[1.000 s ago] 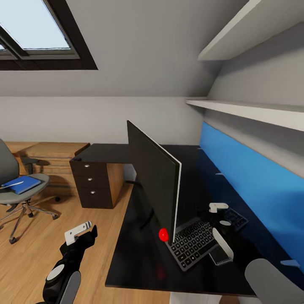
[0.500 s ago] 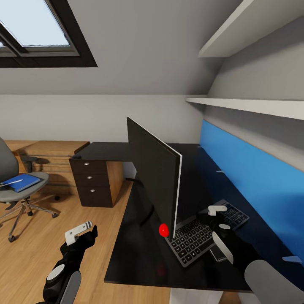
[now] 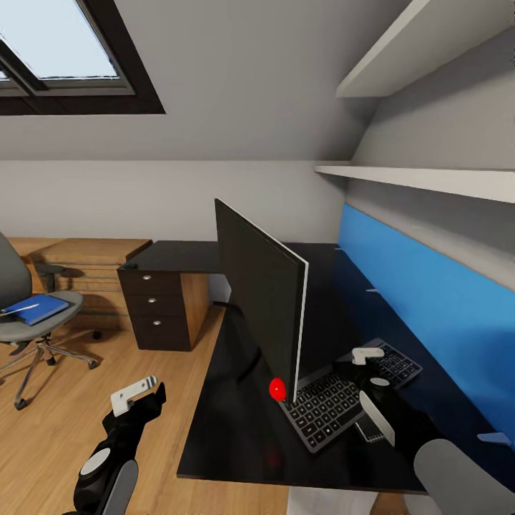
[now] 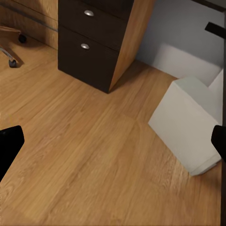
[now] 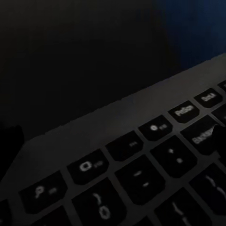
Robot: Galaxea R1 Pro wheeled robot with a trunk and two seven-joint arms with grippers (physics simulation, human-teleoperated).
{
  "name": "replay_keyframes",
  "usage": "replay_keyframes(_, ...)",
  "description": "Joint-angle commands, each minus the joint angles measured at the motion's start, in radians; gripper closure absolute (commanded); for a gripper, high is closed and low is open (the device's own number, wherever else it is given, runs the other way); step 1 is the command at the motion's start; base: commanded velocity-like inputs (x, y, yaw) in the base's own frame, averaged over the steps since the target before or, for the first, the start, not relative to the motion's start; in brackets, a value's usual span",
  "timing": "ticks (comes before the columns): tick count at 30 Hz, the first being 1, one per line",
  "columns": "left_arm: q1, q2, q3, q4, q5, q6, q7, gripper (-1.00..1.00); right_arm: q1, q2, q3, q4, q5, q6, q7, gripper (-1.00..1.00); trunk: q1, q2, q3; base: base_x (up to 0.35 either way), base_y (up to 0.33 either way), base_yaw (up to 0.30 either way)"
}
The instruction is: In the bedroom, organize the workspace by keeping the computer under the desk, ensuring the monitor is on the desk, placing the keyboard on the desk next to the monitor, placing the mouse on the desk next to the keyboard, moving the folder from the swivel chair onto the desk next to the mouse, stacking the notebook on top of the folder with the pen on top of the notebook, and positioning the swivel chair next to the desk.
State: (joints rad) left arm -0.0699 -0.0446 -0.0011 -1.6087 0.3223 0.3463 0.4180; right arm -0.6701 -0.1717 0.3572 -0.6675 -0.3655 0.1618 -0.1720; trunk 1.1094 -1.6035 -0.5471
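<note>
Folder (image 3: 33, 310), blue, lies on the seat of the swivel chair (image 3: 21, 315) at the far left, with a thin white thing on top of it that may be the pen; this is too small to say. It has kept the same place over the last second, apart from a small shift of the whole picture, so this part of the task is not yet begun. Next to the right, the left gripper (image 3: 136, 393) hangs over the wooden floor (image 4: 84, 155), and the left wrist view shows its dark fingertips well apart, so the fingers are spread and hold nothing; this arm has not moved. In the left wrist view a white box (image 4: 188, 127) stands on the floor by the drawer unit (image 3: 154, 311); I judge it may be the computer. Further right, the monitor (image 3: 261, 307) stands upright on the black desk (image 3: 236, 443), with a red object (image 3: 277, 390), probably the mouse, at its lower corner. Keyboard (image 3: 347, 400) lies just beside the monitor, and here is the change: compared with one second ago it sits in the same place but the right gripper (image 3: 372, 386) has come lower over it. Its two white fingers stand apart around the keyboard's middle, but I cannot tell if they press on it. It seems the open gripper has just come down to the keyboard and a grasp is near.
</note>
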Motion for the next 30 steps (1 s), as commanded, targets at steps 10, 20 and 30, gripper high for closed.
replay_keyframes(10, -0.001, -0.001, 0.000, 0.000, 0.008, 0.003, 0.005, -1.00, -0.002, -0.001, 0.009, 0.020, -0.021, 0.031, -0.010, -1.00, 0.000, -0.001, -0.001, -0.007, 0.000, 0.000)
replay_keyframes(20, -0.001, 0.000, -0.013, 0.001, 0.009, 0.003, 0.005, -1.00, -0.003, 0.000, 0.009, 0.019, -0.021, 0.053, -0.011, -1.00, 0.000, -0.001, -0.001, -0.099, 0.000, 0.000)
replay_keyframes(30, 0.001, 0.000, -0.016, 0.000, 0.008, 0.003, 0.005, -1.00, -0.003, -0.001, 0.009, 0.019, -0.021, 0.051, -0.010, -1.00, 0.000, -0.001, -0.001, -0.105, 0.083, 0.000)
